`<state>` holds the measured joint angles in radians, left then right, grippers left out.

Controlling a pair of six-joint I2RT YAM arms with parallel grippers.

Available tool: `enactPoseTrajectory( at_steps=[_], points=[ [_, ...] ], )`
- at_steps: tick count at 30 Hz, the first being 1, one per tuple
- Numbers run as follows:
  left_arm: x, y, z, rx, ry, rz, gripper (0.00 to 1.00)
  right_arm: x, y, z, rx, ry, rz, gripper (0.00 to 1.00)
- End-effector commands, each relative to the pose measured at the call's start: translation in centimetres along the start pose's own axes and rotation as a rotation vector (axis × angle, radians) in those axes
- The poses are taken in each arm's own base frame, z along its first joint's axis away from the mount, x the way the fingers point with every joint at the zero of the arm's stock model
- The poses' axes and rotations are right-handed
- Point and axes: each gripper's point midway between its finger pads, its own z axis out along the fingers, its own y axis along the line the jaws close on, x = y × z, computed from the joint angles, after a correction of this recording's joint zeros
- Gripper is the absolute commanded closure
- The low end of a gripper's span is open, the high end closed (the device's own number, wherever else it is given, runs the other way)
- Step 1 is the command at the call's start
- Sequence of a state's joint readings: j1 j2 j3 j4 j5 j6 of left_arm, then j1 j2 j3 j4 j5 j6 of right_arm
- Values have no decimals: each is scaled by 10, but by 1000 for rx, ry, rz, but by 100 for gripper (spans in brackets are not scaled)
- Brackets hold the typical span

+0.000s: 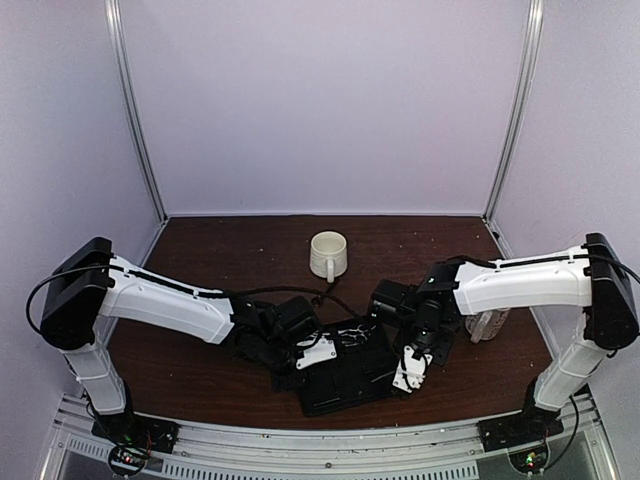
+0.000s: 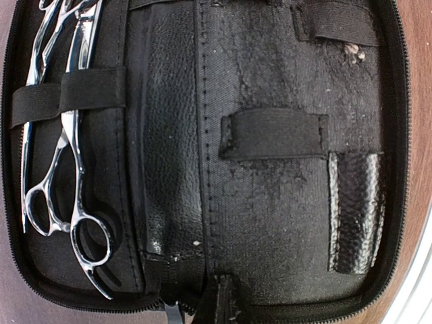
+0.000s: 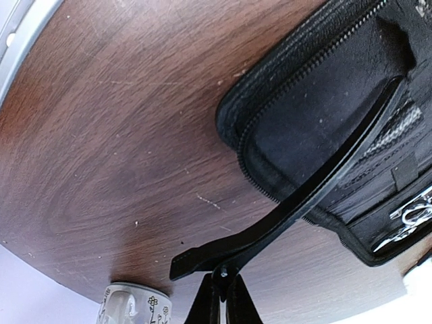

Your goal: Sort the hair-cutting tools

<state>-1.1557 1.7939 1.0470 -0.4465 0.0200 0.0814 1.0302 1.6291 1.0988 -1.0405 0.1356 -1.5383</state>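
The black case (image 2: 270,202) lies open on the table. Two silver scissors (image 2: 64,169) sit in its left half under an elastic strap, and they also show in the top view (image 1: 350,335). My left gripper (image 2: 224,300) looks shut on the case's near rim, with its dark fingers hard to tell from the fabric. My right gripper (image 3: 223,287) is shut on the pivot end of a long thin black hair clip (image 3: 304,196), held above the table with its tip over the case's corner. No second clip is in view.
A white mug (image 1: 328,255) stands behind the case at the middle of the table. A flower-printed mug (image 1: 487,325) stands by the right arm and also shows in the right wrist view (image 3: 135,307). The metal table rail (image 3: 20,20) runs along the near edge.
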Motion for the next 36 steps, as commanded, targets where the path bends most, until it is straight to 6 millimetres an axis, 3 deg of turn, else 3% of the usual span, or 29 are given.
enactPoseTrajectory(
  at_steps=[1, 9, 14, 28, 36],
  points=[
    [42, 17, 19, -78, 131, -36, 100, -3, -8, 1, 26, 31, -12, 100],
    [41, 17, 19, -76, 126, -37, 100, -21, -18, 8, 40, 3, 6, 100],
    [41, 17, 19, -76, 131, -37, 100, -27, -12, 13, 33, 6, -16, 100],
    [41, 18, 19, -79, 134, -37, 100, 3, 23, 7, -28, 66, 14, 100],
    [42, 18, 19, -79, 137, -43, 100, -18, -2, 5, 32, 42, -4, 100]
  ],
)
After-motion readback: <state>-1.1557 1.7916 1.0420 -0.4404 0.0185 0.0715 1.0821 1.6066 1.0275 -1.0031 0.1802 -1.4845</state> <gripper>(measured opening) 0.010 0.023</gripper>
